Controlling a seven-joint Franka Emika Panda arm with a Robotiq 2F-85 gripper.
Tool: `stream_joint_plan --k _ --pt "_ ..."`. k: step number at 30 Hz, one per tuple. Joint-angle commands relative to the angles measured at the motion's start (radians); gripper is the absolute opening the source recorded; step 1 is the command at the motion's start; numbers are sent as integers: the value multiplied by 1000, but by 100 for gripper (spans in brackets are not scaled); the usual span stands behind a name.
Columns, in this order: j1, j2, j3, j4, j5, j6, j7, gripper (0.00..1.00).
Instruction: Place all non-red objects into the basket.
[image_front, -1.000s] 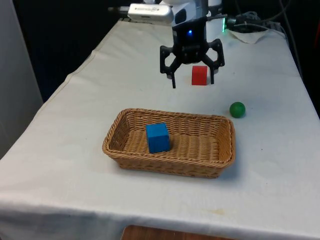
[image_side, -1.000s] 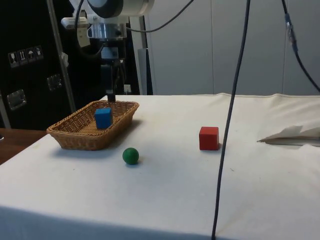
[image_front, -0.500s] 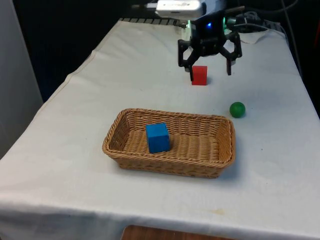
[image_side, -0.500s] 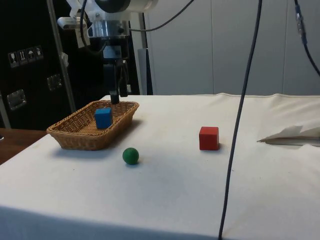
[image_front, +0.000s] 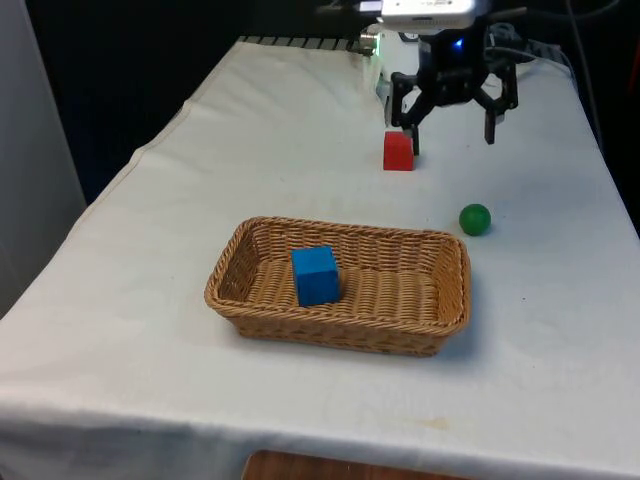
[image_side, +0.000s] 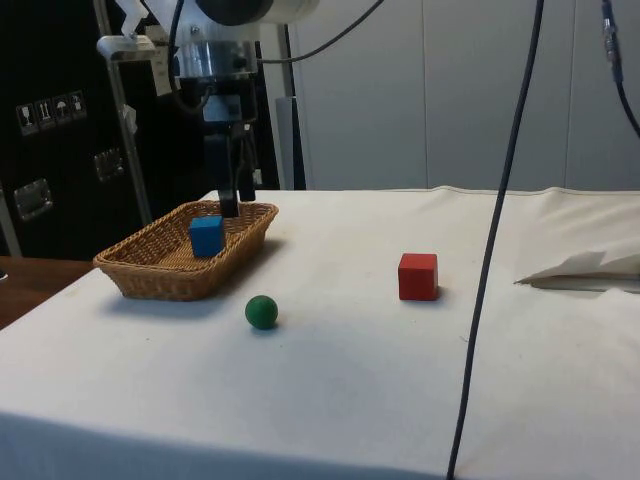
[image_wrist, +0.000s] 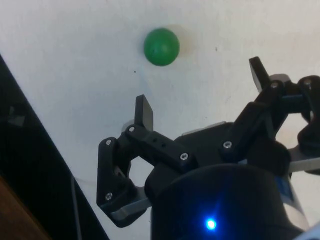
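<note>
Spread wide and carrying nothing, the tool (image_front: 451, 108) hangs in the air above the part of the surface (image_front: 150, 240) near the basket and the green ball, well nearer the front camera than the red cube (image_front: 398, 151). In the wrist view the two fingers (image_wrist: 144, 112) stand well apart, with the ball on the white cloth ahead of them and not yet between them.

A blue cube (image_front: 316, 275) already lies inside the wicker basket (image_front: 440, 340), towards its end on the front view's left. That leaves the green ball as the one non-red object outside; it rests on the cloth near the basket's far corner on the front view's right, apart from the rim. The red cube sits farther back and should stay where it is.

My reading is that the tool is heading for the ball, and most of the risk lies there. A ball rolls at the slightest nudge: if one finger comes down on it off-centre, or the fingers close unevenly, it may squirt out and run across the cloth, possibly towards the surface's edge on the front view's right. Gripping too high on the curve could also let it slip out during the lift. The red cube is well back from the tool's present position, so a descent from here should not knock it or pick the wrong thing. Finally, a release too near the basket's rim might let the ball bounce back out.
</note>
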Motion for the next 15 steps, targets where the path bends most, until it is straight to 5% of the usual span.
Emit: stream_joint_plan --k 1,2,10,11,12,15 --pt "7 2 -1 -2 -11 10 15 100" --pt "0 0 3 0 -1 0 3 100" --pt "11 -15 35 -26 -32 20 60 100" --pt "0 -6 42 -13 -21 3 47 100" --pt "12 -18 40 -31 -34 22 65 100" --pt "11 -27 58 -51 -38 34 80 100"
